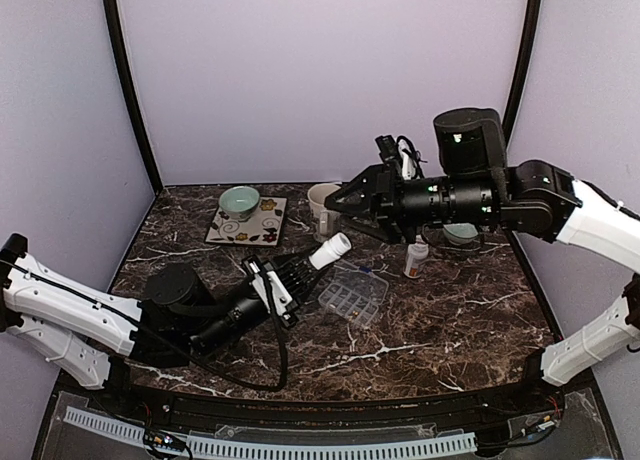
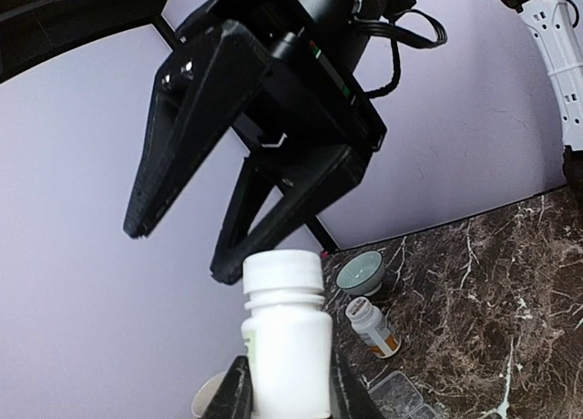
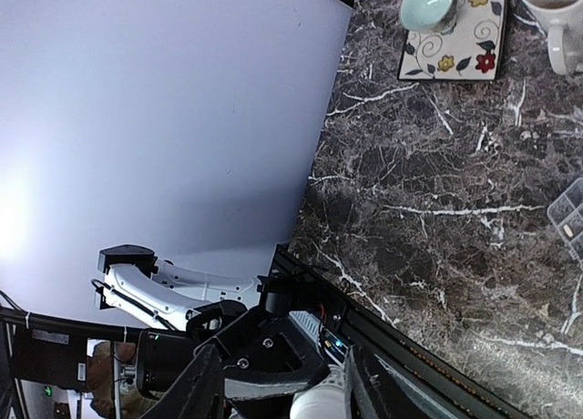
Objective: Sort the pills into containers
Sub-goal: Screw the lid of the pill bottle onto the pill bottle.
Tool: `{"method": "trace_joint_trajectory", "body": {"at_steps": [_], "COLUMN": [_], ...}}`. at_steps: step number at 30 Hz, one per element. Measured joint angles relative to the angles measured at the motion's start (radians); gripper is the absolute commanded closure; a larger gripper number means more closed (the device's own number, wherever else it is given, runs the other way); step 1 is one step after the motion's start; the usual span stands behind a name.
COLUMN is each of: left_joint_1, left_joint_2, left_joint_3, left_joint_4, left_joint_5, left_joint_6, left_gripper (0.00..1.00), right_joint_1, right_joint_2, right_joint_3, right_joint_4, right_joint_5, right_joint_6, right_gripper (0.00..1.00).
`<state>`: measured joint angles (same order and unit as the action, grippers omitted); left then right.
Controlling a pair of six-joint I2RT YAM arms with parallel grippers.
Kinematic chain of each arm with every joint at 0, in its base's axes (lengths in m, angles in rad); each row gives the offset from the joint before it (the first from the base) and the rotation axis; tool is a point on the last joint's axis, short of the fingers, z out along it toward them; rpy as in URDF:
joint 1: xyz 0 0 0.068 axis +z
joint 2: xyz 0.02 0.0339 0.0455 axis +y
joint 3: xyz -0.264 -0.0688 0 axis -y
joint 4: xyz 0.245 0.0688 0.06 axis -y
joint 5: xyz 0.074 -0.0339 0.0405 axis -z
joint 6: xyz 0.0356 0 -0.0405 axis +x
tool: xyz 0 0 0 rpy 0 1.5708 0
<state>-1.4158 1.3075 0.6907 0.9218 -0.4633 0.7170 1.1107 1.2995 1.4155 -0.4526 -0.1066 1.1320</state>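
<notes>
The left hand (image 1: 300, 270) is pinching a white bottle (image 1: 330, 250) and holds it up, tilted, over the dark stone bench (image 1: 450, 330). The right hand (image 1: 335, 200) reaches in from the other side. Its fingers (image 2: 173, 155) are spread apart and hang right by the bottle's cap, holding nothing. The clear pill tray (image 1: 352, 292) lies flat near the middle of the bench, just beside the white bottle and a bit closer to the front. It is well away from every edge. A small bottle with an orange label (image 1: 415, 258) stands near the tray, under the right arm. Behind the two hands stands a cream mug (image 1: 320, 198). To its left a green bowl (image 1: 240, 200) sits on a flower tile (image 1: 268, 222). Another green bowl (image 1: 462, 235) sits behind the right arm, partly hidden by it. The front of the bench and its right side are bare stone with open room. Pale walls close in the back and both sides.
</notes>
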Motion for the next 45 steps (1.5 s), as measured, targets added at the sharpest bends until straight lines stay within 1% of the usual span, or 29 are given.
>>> {"method": "trace_joint_trajectory", "body": {"at_steps": [4,8,11,16,22,28,31,39,45], "left_joint_1": [0.006,0.037,0.101,0.220,0.243,0.268,0.279,0.314,0.320], "left_joint_2": [-0.009,-0.061,-0.116,-0.157,-0.156,-0.143,-0.139,-0.135,-0.124], "left_joint_3": [-0.005,-0.005,0.014,0.107,0.195,0.227,0.235,0.243,0.259], "left_joint_4": [-0.043,-0.132,-0.243,-0.419,-0.583,-0.686,-0.709,-0.715,-0.716], "left_joint_5": [0.008,0.061,0.165,0.382,0.604,0.739,0.779,0.856,0.892], "left_joint_6": [-0.032,-0.115,-0.224,-0.390,-0.508,-0.581,-0.607,-0.660,-0.677], "left_gripper": [1.00,1.00,1.00,1.00,1.00,1.00,1.00,1.00,1.00], "right_joint_1": [0.006,0.007,0.007,0.007,0.007,0.009,0.019,0.085,0.102], "right_joint_2": [-0.039,-0.070,-0.092,-0.184,-0.225,-0.205,-0.192,-0.153,-0.146], "right_joint_3": [0.000,0.005,0.006,-0.063,-0.105,-0.112,-0.112,-0.112,-0.112], "right_joint_4": [-0.013,-0.032,-0.048,-0.045,-0.036,-0.034,-0.033,-0.034,-0.034], "right_joint_5": [0.043,0.084,0.100,0.101,0.067,0.008,-0.018,-0.068,-0.078], "right_joint_6": [-0.064,-0.196,-0.320,-0.497,-0.641,-0.710,-0.727,-0.739,-0.739], "right_gripper": [0.54,0.53,0.52,0.51,0.50,0.50,0.50,0.50,0.51]}}
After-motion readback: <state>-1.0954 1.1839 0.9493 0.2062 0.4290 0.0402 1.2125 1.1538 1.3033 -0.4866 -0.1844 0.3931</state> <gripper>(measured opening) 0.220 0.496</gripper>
